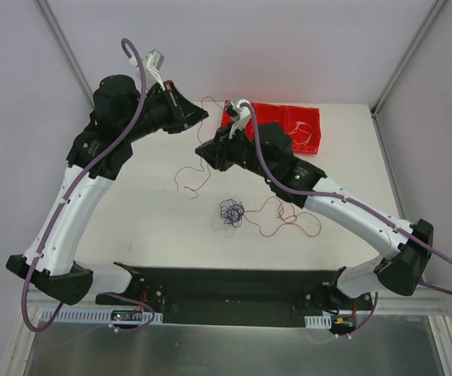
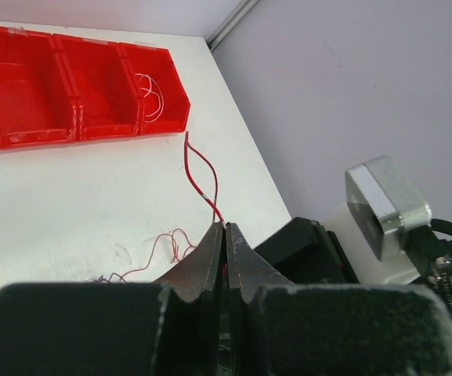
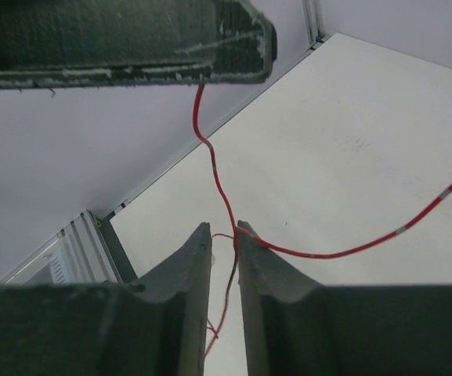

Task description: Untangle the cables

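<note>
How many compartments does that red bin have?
3 in the red bin, in a row: left compartment, middle compartment, and right compartment, which holds a white wire. None looks hidden.

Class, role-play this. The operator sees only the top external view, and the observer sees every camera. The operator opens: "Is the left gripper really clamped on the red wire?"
Observer: Yes. The left wrist view shows the left gripper shut, with the red wire pinched at its fingertips.
Operator: And the right gripper?
Observer: In the right wrist view, the right gripper has a narrow gap between its fingers. The red wire runs through that gap and looks unpinched.
Operator: What is in the red bin?
Observer: The left wrist view shows the red bin has three compartments. A white wire lies in the right-hand end one.
</note>
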Motion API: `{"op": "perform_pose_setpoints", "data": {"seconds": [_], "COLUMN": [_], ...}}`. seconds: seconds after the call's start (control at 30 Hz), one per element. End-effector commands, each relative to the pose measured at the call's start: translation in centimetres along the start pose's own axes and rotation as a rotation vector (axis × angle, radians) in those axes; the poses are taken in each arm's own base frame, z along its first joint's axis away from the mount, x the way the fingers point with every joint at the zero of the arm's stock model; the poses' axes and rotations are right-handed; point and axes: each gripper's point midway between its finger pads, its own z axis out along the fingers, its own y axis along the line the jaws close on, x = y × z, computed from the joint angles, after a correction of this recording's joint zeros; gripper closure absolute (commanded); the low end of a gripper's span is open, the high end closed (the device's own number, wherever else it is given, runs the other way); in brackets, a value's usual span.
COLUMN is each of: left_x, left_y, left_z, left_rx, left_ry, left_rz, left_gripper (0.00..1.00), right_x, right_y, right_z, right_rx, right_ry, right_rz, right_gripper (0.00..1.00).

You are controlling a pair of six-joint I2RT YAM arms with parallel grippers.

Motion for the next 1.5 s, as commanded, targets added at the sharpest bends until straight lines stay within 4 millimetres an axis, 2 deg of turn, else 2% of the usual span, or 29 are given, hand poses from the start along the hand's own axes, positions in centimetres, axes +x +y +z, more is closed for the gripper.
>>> {"op": "perform_pose_setpoints", "data": {"seconds": [0.0, 0.03, 0.07, 0.1, 0.23, 0.33, 0.37, 0.4, 0.43, 0.57, 0.7, 0.77, 0.93, 1.0, 1.2, 1.47], "left_x": [-1.2, -1.2, -1.1, -1.1, -0.9, -0.8, -1.0, -0.7, -0.7, 1.1, 4.2, 5.6, 7.5, 8.0, 8.5, 8.2], "left_y": [0.2, 0.4, 0.9, 1.3, 2.6, 3.3, 3.5, 4.2, 5.1, 7.6, 9.3, 10.0, 10.7, 11.0, 12.2, 12.1], "left_z": [-0.9, -1.0, -1.1, -1.2, -1.2, -1.2, -1.5, -1.7, -2.1, -3.3, -3.8, -3.9, -3.5, -3.1, -1.7, 0.5], "left_rx": [-0.012, -0.022, -0.043, -0.057, -0.101, -0.121, -0.132, -0.160, -0.198, -0.275, -0.280, -0.280, -0.264, -0.263, -0.284, -0.247], "left_ry": [-0.066, -0.073, -0.080, -0.090, -0.100, -0.103, -0.114, -0.121, -0.139, -0.144, -0.089, -0.061, -0.010, 0.010, 0.042, 0.067], "left_rz": [0.025, 0.033, 0.038, 0.049, 0.076, 0.081, 0.086, 0.089, 0.098, 0.117, 0.131, 0.127, 0.120, 0.119, 0.130, 0.133], "left_gripper": [1.00, 1.00, 0.95, 0.87, 0.73, 0.39, 0.18, 0.10, 0.06, 0.03, 0.03, 0.02, 0.02, 0.02, 0.02, 0.03], "right_x": [-3.9, -3.9, -4.1, -4.1, -4.9, -5.6, -5.7, -5.9, -5.9, -6.7, -7.3, -7.7, -8.5, -8.9, -7.8, -2.3], "right_y": [1.0, 0.7, 0.3, -0.1, -1.5, -3.1, -3.8, -4.9, -6.6, -12.4, -19.6, -22.8, -29.5, -31.7, -38.1, -43.4], "right_z": [-0.6, -0.6, -0.7, -0.7, -0.4, -0.1, 0.1, 0.4, 0.8, 1.6, 2.7, 3.3, 4.6, 4.7, 3.6, 5.5], "right_rx": [-0.012, 0.001, 0.007, 0.010, -0.004, 0.024, 0.036, 0.055, 0.087, 0.194, 0.287, 0.316, 0.395, 0.434, 0.532, 0.559], "right_ry": [-0.105, -0.106, -0.111, -0.109, -0.117, -0.132, -0.131, -0.134, -0.131, -0.144, -0.127, -0.130, -0.101, -0.090, 0.002, 0.091], "right_rz": [-0.031, -0.035, -0.038, -0.038, -0.025, -0.034, -0.034, -0.045, -0.056, -0.178, -0.297, -0.357, -0.534, -0.590, -0.668, -0.674], "right_gripper": [0.89, 0.97, 1.00, 1.00, 1.00, 1.00, 1.00, 1.00, 1.00, 1.00, 1.00, 1.00, 1.00, 1.00, 1.00, 1.00]}}
